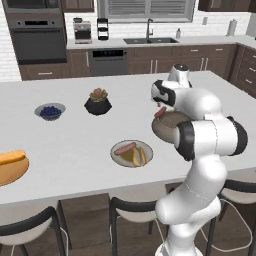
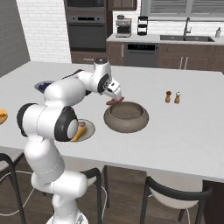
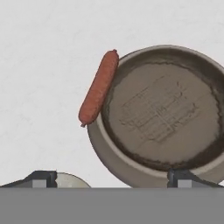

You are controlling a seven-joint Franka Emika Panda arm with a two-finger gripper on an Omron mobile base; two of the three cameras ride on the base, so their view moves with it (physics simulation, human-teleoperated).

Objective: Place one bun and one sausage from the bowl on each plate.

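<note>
Two dark fingertips of the gripper [image 3: 111, 177] stand wide apart at the bottom of the hand view, holding nothing, above the bowl [image 3: 162, 111]. That bowl is wide, deep and tan-grey, with a darker speckled inside and nothing lying in its bottom. One reddish-brown sausage [image 3: 99, 87] rests slanted on the outside of its rim, one end up on the rim and the other out over the counter. Near the front edge of the island sits the pale grey plate [image 1: 131, 153], bearing a bun and a sausage. At the far left edge the orange-brown wooden plate [image 1: 11, 170] carries a bun. The island top [image 1: 75, 130] is flat pale grey; on it also stand a small bowl of blue berries [image 1: 50, 111], a black faceted plant pot [image 1: 98, 102] and two small shakers [image 2: 173, 97]. Behind are dark wood cabinets, a wall oven [image 1: 37, 37], a sink with faucet [image 1: 149, 30] and white brick wall.
</note>
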